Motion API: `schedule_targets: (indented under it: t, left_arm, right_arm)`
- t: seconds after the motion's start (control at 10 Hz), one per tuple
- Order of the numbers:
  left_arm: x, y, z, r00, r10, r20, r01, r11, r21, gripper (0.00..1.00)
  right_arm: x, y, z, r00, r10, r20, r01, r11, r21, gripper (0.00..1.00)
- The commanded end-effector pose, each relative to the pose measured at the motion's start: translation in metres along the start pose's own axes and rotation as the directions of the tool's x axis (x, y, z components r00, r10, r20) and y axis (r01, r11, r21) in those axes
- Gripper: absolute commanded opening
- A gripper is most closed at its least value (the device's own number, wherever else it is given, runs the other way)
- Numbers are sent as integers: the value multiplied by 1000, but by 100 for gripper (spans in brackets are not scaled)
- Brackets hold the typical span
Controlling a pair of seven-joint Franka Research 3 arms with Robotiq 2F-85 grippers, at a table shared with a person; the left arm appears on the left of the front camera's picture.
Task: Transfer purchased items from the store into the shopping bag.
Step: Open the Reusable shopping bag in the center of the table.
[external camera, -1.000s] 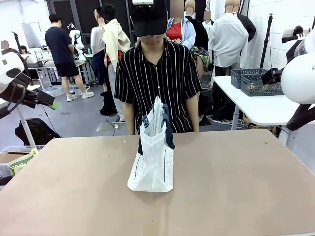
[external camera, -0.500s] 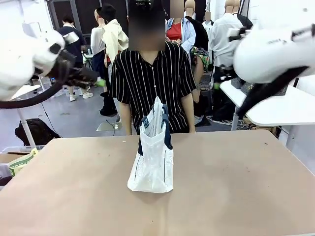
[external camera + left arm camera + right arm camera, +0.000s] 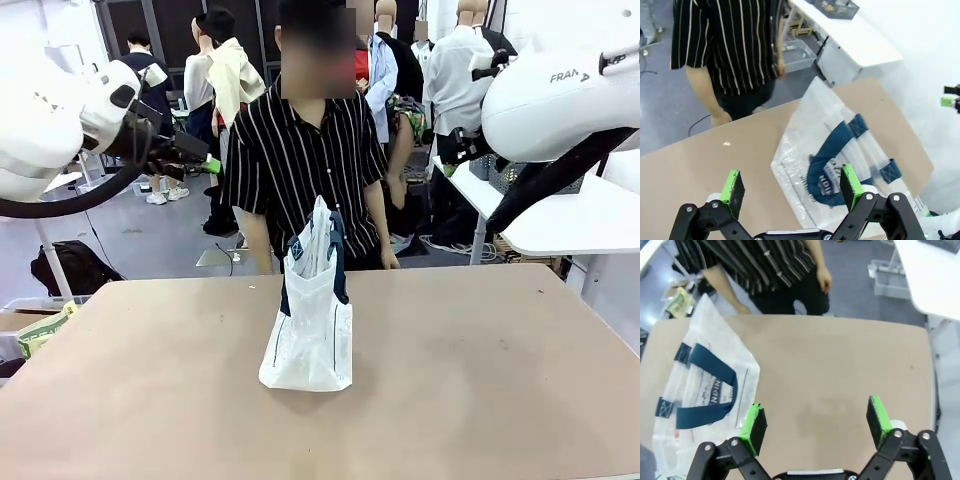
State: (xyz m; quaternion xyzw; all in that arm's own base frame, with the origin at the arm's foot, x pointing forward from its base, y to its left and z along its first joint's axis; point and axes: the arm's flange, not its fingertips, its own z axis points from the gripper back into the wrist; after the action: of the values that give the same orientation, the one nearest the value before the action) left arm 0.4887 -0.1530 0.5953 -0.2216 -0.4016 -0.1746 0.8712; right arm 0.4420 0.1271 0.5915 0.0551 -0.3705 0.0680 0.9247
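Observation:
The shopping bag (image 3: 310, 325) stands upright at the middle of the tan table (image 3: 480, 380), its navy handles up. From above, the left wrist view shows the shopping bag (image 3: 835, 150) beyond my open left gripper (image 3: 791, 186). My right gripper (image 3: 816, 420) is open too, high over bare tabletop, with the shopping bag (image 3: 705, 385) off to its left. In the front view the left gripper (image 3: 205, 158) and right gripper (image 3: 452, 155) hang high at either side of the person (image 3: 310, 170). The purchased items are out of view.
The person stands at the table's far edge with one hand (image 3: 388, 258) hanging low. A white side table (image 3: 560, 220) stands at the back right with a dark lattice basket (image 3: 837, 7) on it; I cannot tell whether that is the store. A clear bin (image 3: 885, 277) sits on the floor.
Both arms have swung inward from the picture's sides to high over the table. The person has shifted a little to the left. The bag has not moved.

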Motion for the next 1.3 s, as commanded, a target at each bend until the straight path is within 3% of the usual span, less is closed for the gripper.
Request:
schedule_targets:
  t: [0.0, 0.2, 0.7, 1.2]
  left_arm:
    - [19, -17, -47, 999, -22, -27, 19, 994, -112, 100]
    - [38, -30, -94, 989, -64, -134, 42, 986, -162, 100]
    - [21, -45, -158, 957, -57, -283, -22, 963, -267, 100]
    - [-4, -59, -182, 919, -86, -386, -33, 955, -293, 100]
  right_arm:
    - [12, 41, -21, 995, -3, -97, 11, 996, 84, 100]
    - [22, 81, -40, 984, 5, -178, 27, 984, 174, 100]
    - [17, 150, -88, 930, 117, -349, 19, 931, 365, 100]
    - [-1, 168, -112, 878, 141, -458, 24, 941, 337, 100]
